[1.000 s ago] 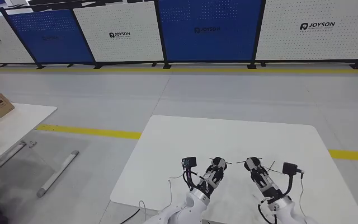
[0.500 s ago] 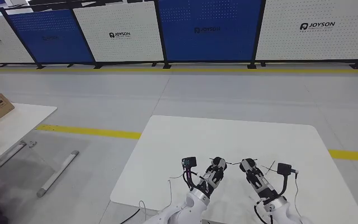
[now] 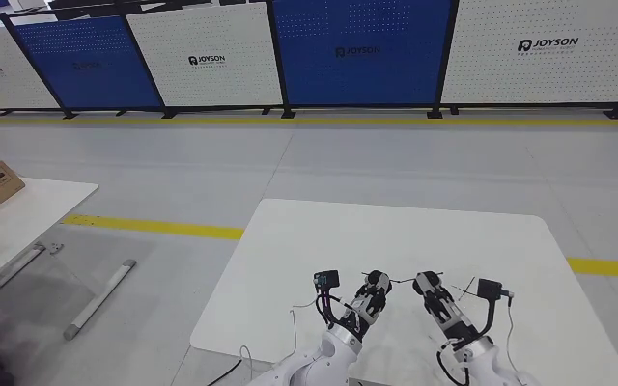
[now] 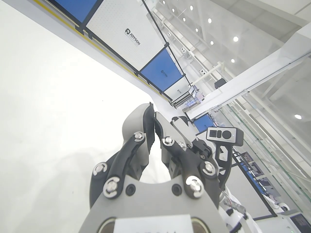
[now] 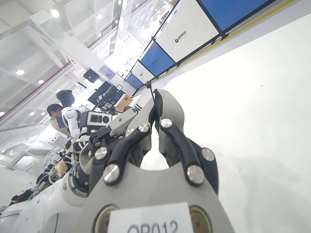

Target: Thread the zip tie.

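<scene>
Two clamped grippers: right gripper point(image 5: 155, 96) on thin black plastic zip tie point(image 5: 150, 89), left gripper point(image 4: 153, 115) load unclear; align ends squarely

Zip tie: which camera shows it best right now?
The right wrist view: the zip tie sticks out of the shut right tool, head and strap plain. The top view gives a hair-thin dark line between the tools. The left wrist view has a dark sliver at the shut left tool, too small to tell.
</scene>
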Controlling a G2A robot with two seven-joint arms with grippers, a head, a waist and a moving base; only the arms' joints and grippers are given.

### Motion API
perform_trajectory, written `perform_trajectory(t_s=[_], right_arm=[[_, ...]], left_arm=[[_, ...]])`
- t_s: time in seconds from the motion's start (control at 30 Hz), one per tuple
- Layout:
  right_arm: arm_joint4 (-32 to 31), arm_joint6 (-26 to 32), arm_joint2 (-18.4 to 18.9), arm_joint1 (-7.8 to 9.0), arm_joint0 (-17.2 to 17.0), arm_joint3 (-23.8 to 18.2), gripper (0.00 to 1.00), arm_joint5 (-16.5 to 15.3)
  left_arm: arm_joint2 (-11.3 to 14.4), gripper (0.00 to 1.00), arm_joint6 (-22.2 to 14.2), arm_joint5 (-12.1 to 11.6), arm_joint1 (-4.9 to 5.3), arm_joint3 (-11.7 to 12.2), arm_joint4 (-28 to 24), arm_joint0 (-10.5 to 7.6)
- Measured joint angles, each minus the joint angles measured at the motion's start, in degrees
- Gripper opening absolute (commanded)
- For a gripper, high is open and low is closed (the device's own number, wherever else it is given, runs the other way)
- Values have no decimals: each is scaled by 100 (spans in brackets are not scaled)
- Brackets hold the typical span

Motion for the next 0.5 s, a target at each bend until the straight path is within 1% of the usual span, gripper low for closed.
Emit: perform_trajectory(t_s=[0.23, 0.5], right_arm=[[-44, 8, 43, -38, -41, -32, 0, 58], [-74, -4, 190, -56, -172, -114, 0, 1]], left_arm=[[0, 0, 0, 0, 0, 0, 0, 0], [0, 0, 0, 0, 0, 0, 0, 0]])
